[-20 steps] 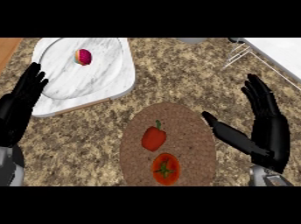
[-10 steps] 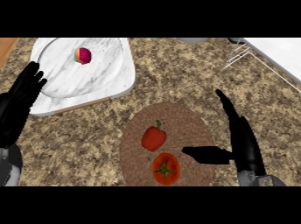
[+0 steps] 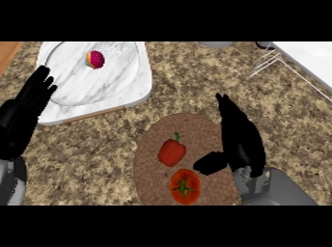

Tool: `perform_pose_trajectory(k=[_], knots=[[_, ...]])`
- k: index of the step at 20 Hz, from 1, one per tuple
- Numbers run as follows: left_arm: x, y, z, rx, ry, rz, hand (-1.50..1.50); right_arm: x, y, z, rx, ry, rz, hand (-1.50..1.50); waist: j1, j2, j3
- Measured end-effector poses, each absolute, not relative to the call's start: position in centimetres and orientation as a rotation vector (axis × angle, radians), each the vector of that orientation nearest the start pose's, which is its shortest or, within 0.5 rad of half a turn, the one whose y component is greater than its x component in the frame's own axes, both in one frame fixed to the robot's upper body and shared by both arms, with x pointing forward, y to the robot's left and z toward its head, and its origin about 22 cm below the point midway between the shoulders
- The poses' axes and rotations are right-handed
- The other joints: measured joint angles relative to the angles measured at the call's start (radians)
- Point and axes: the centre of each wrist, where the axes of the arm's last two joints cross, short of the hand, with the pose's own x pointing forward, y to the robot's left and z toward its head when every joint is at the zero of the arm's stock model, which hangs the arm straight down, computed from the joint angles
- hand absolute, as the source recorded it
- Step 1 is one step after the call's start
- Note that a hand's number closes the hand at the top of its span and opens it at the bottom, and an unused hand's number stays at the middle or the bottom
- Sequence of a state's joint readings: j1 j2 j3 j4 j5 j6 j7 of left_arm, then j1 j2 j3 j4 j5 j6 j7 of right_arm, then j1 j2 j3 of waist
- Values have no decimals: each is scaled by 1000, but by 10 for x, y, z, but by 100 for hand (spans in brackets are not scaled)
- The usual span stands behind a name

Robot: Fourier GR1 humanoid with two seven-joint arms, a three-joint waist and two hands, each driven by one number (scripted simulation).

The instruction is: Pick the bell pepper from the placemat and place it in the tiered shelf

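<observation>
Change: since half a second ago the right hand (image 3: 239, 137) has slid left over the placemat's right edge, its thumb now nearer the bell pepper; the pepper, the tomato and the left hand sit where they were.
Counter: speckled brown stone (image 3: 197, 77), carrying everything else.
Tiered shelf: white with thin wire legs (image 3: 315, 60), at the upper right, well apart from the placemat; it is the goal, so the pepper has a long diagonal carry ahead.
Marble tray: white and rounded (image 3: 119, 84), upper left, holding a small pink and orange item (image 3: 95, 59) that the task does not concern.
Placemat: round, brown, woven (image 3: 155, 169), low in the middle, within easy reach of the right arm.
Left hand: black (image 3: 19, 118), at the left edge beside the tray, fingers straight and close together, pointing up; it rests and holds nothing.
Right hand pose: edge-on, fingers straight and pressed together pointing away from the robot, thumb stuck out to the left toward the pepper; nothing is held, and the gap looks like a lead-in to a side grasp.
Tomato: red with a green stem (image 3: 184, 186), just below the pepper, near enough to be nudged.
Bell pepper: red, green stalk up (image 3: 172, 151), lying on the placemat, just left of the thumb, not touched as far as I can tell.
</observation>
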State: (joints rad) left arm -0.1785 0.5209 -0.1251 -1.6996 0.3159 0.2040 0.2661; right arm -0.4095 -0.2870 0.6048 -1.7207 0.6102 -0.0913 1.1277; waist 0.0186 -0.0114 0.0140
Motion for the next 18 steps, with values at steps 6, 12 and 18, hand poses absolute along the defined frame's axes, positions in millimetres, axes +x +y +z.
perform_pose_trajectory(k=[6,12,18], knots=[[274,281,102,147,-1554,-132,0,272,-68,104,-792,-1027,813,-150,1,3,6],[272,285,98,151,-1548,-124,0,285,-43,96,-818,-923,891,-150,-10,1,9],[272,286,96,151,-1546,-117,0,295,-33,89,-841,-852,950,-150,-18,-2,12]])
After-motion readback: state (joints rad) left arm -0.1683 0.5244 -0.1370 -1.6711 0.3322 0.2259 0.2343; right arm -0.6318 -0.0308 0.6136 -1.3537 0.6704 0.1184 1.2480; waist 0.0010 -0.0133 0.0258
